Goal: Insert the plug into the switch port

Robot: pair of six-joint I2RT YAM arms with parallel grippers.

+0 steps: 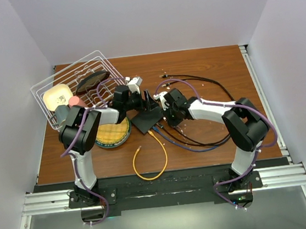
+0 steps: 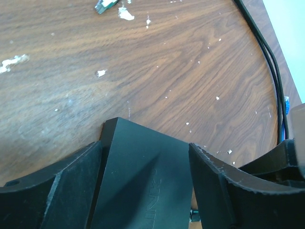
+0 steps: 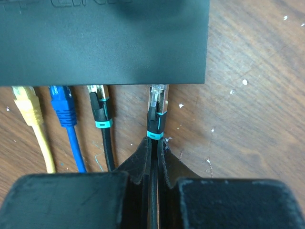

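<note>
Plug (image 3: 157,102) in right gripper (image 3: 155,141) at switch port (image 3: 157,84)

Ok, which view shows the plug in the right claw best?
Right wrist: the plug sits sharp at the switch edge, cable pinched by the right claw. Top view hides it; left wrist misses it.

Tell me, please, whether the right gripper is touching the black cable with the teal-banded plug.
Touching: the right wrist view shows the right gripper shut on the black cable behind its plug.
</note>
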